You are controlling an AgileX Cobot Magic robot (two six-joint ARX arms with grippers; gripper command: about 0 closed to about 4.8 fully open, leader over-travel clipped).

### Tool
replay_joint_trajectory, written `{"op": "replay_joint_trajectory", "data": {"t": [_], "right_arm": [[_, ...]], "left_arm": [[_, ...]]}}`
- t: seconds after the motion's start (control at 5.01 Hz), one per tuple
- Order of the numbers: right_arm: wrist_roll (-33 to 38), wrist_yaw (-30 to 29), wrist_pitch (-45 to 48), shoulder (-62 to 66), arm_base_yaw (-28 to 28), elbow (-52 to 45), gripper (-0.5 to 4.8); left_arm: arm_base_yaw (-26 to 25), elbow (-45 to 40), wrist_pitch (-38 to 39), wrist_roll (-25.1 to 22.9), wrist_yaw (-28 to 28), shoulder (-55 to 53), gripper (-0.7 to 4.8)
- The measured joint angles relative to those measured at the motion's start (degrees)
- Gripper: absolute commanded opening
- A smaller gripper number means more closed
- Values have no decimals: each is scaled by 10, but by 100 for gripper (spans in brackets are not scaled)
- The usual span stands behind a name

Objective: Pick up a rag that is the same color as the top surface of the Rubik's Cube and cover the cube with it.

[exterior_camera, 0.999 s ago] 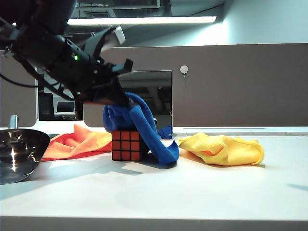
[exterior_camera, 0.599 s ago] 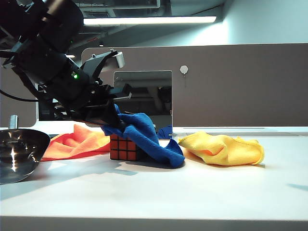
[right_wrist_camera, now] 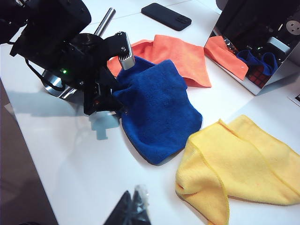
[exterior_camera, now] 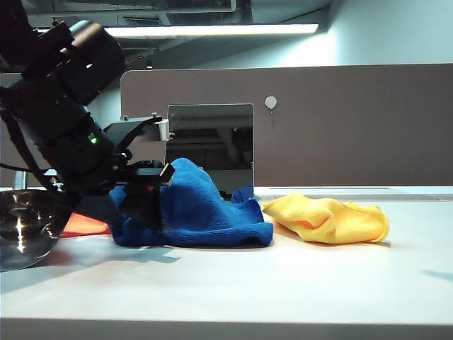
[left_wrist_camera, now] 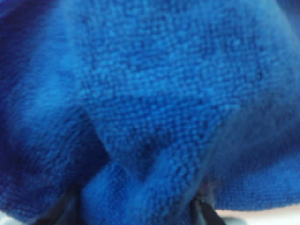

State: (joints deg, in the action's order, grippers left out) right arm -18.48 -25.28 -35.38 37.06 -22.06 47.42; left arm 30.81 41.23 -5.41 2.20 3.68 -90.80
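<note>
Your left gripper [right_wrist_camera: 110, 79], fingers spread, sits against the blue rag [exterior_camera: 202, 209]; both the exterior view and the right wrist view show a mirror [right_wrist_camera: 255, 70]; right gripper [right_wrist_camera: 133, 206]: state indiscernible.

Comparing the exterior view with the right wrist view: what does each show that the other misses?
Only the exterior view shows the steel bowl clearly, on the left.

Only the right wrist view shows the flat black phone, the spread orange cloth, the Rubik's Cube as a reflection in the mirror, and the right hand, blurred.

Both show the deep blue fluffy rag draped in a heap, the left hand at its edge, jaws apart, and the crumpled yellow cloth beside it.
</note>
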Motion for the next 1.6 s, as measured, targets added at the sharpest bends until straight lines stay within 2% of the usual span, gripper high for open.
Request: {"op": "replay_joint_trajectory", "data": {"t": [0.2, 0.6, 0.8, 1.0, 1.2, 1.4, 1.6], "right_arm": [[0, 0, 0, 2, 0, 0, -5], [0, 0, 0, 2, 0, 0, -5], [0, 0, 0, 2, 0, 0, -6], [0, 0, 0, 2, 0, 0, -5], [0, 0, 2, 2, 0, -15, -5], [0, 0, 4, 1, 0, -15, -5], [0, 0, 10, -8, 0, -16, -6]], "left_arm": [[0, 0, 10, 0, 0, 0, 479], [0, 0, -12, 5, 0, 1, 479], [2, 0, -82, 38, 0, 2, 479], [2, 0, -103, 78, 0, 11, 479], [1, 1, -75, 99, 14, 124, 479], [2, 1, -56, 102, 26, 155, 479], [2, 2, -73, 90, 63, 199, 323]]}}
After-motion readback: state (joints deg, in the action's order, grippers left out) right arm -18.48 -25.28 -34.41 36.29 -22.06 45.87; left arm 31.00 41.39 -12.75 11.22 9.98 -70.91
